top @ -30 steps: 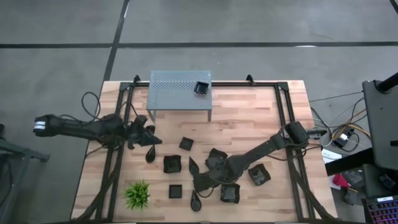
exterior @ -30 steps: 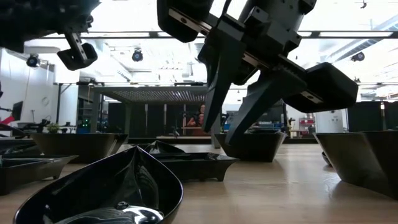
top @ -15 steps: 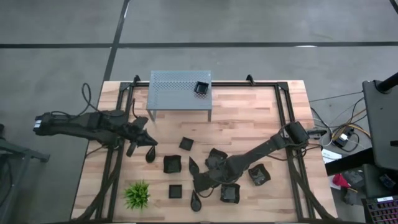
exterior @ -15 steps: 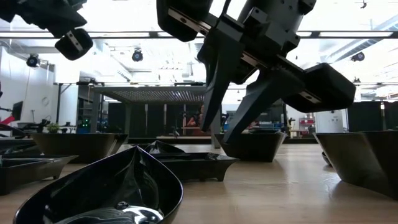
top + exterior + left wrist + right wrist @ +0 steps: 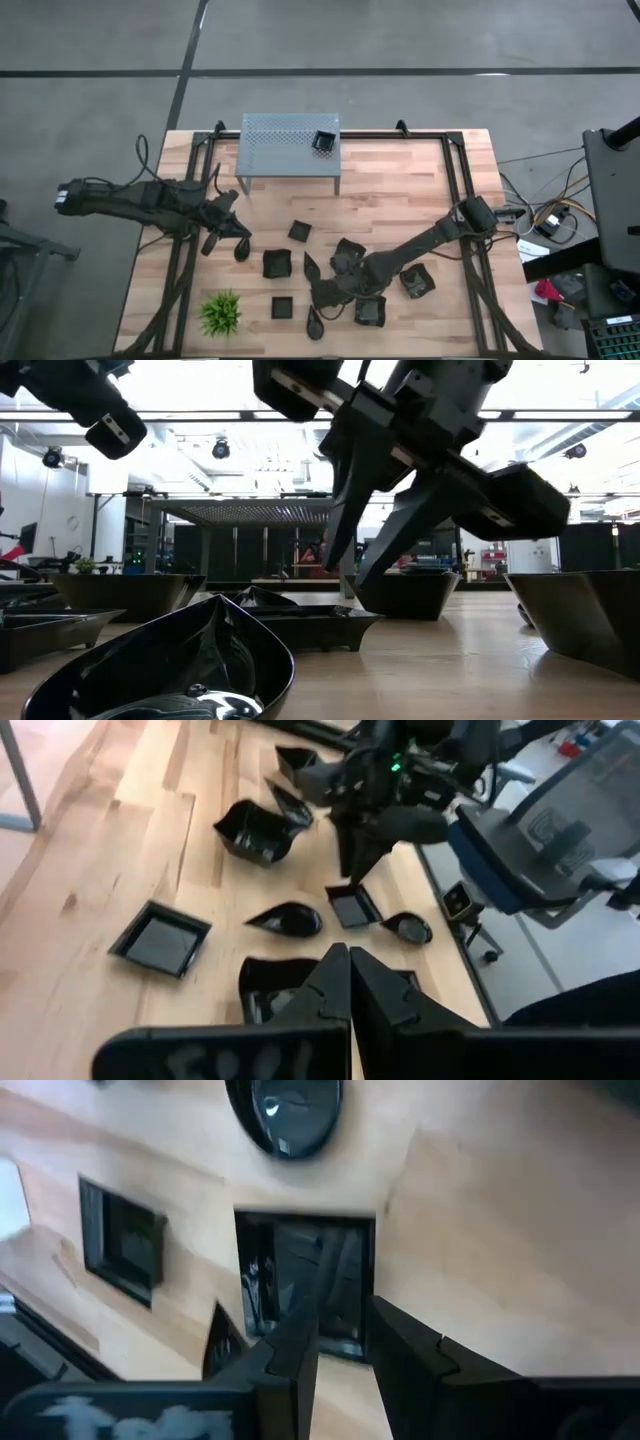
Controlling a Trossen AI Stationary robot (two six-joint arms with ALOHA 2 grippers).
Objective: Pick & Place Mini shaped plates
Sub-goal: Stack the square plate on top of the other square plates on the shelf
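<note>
Table (image 5: 400, 190): wood top w/ dark rails both sides. Far from both grippers, a perforated grey metal stand (image 5: 289, 145) at the back edge, one square plate (image 5: 324, 143) already on top of it, prob. the drop-off spot judging by that.

R arm reaches diagonally in from the right rail to the front-centre cluster. Right gripper (image 5: 340, 1335) points down at a square plate (image 5: 305, 1285) directly under its tips; one finger (image 5: 300, 1330) sits over the plate's inside, the other outside its near rim, so it looks set to pinch that rim. Jaws part-open w/ a narrow gap, nothing gripped yet. Rim pinch makes sense: dishes are shallow + glossy, no other purchase.

L arm comes in from the left rail. Left gripper (image 5: 348, 985) is clenched, fingers together, empty, hovering above the table. Below/ahead of it: a square plate (image 5: 160, 938), a teardrop plate (image 5: 288, 919), and further on the R arm's work zone. Seems to be waiting, clear of the other arm.

Rest of the mini shaped plates lie scattered around the right gripper, touching or just beside each other in places; a round-ish teardrop dish (image 5: 285, 1115) lies just beyond the targeted one. Risk: nudging neighbours on closing.

Small green plant (image 5: 221, 312) well off to the side, front-left corner; not a target.
</note>
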